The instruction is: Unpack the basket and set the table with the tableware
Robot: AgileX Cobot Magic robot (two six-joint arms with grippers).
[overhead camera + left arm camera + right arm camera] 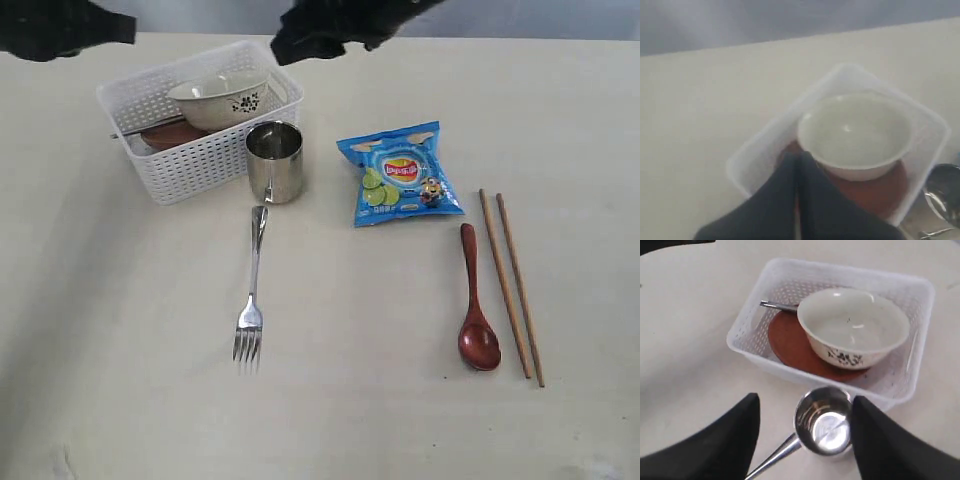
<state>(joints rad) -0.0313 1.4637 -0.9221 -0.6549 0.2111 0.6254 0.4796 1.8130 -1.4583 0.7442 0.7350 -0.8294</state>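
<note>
The white basket (195, 160) stands at the table's (120, 380) back left, holding the cream floral bowl (220, 97) on a reddish-brown plate (168, 135) with a knife (777, 305) beside it. A steel cup (275, 160) stands just outside the basket, and the fork (252, 290) lies in front of the cup. At the right lie the dark red spoon (477, 300) and the chopsticks (512, 285). My left gripper (799, 162) hovers shut over the basket's edge, holding nothing. My right gripper (806, 400) hangs open above the cup (824, 422).
A blue chip bag (402, 175) lies between the cup and the spoon. Both dark arms (325, 30) hang over the table's far edge, the left one (55, 28) at the corner.
</note>
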